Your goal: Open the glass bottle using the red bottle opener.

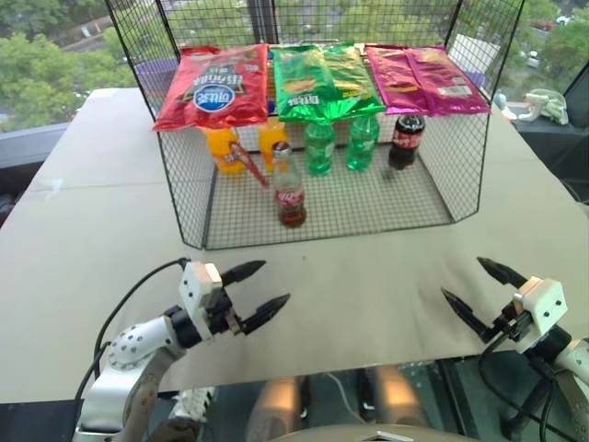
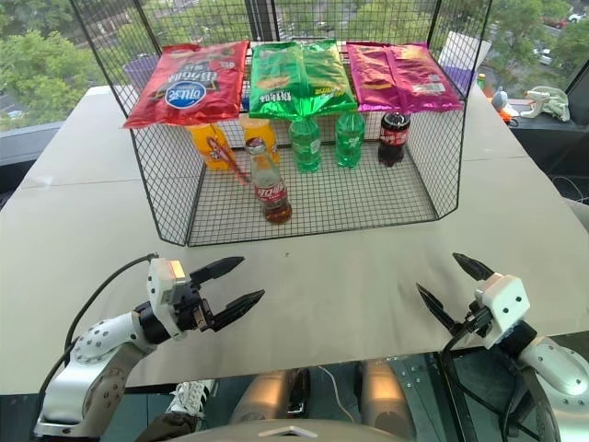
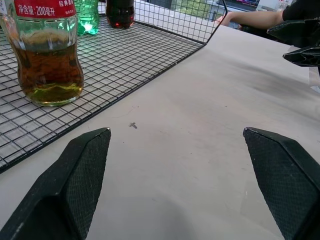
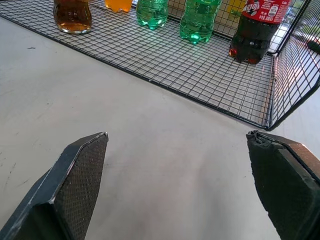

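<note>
Reaching has not begun: both grippers hover over the pale table (image 1: 83,239), near its near edge, well apart from the black wire-mesh rack (image 1: 331,207).

Left eye view: the small clear glass bottle (image 1: 289,189) of dark brown liquid with a red label stands upright on the rack's floor, near its front left, long axis vertical, cap pointing up. The small flat red bottle opener (image 1: 248,163) leans just beside it, to its left and slightly farther back, in front of an orange plastic bottle (image 1: 224,147); its long axis runs diagonally, the upper end far-left, the lower end near-right toward the glass bottle. Which end is the ring head I cannot tell. The left gripper (image 1: 255,290) has its jaws spread, empty.

Right eye view: the right gripper (image 2: 446,287) also has its jaws spread wide, holding nothing.

Left wrist view: the glass bottle's base sits on the mesh ahead of the fingertips (image 3: 87,165).

Right wrist view: two green plastic bottles (image 4: 197,20) and a dark plastic cola bottle (image 4: 255,27) stand farther right.

Next, I judge, one gripper must reach into the rack for the opener, the other steady the bottle.
</note>
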